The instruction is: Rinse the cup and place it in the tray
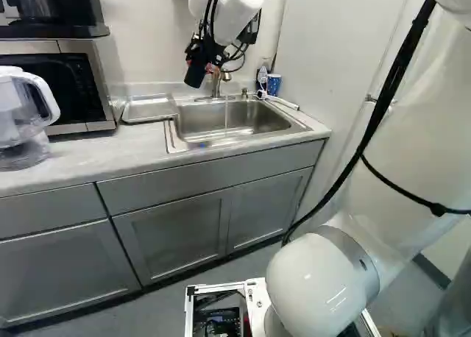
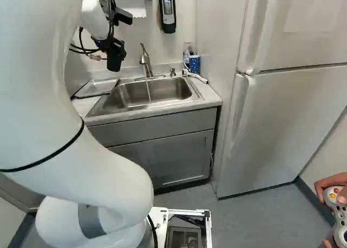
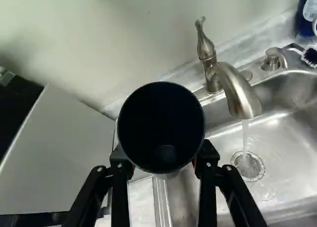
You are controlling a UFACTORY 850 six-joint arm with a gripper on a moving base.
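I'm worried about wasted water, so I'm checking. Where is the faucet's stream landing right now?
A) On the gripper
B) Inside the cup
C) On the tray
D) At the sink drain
D: water falls from the faucet to the sink drain, while the gripper holds the cup beside the stream.

- White arm (image 1: 408, 135), thick rounded links
- Grey band (image 1: 347, 247) on the near joint (image 1: 316, 285)
- Black cable (image 1: 386, 94), thin black strap (image 1: 409, 196)
- Black gripper (image 1: 207, 66), orange pads (image 3: 194, 163), pale round screws (image 3: 208, 164) left and right
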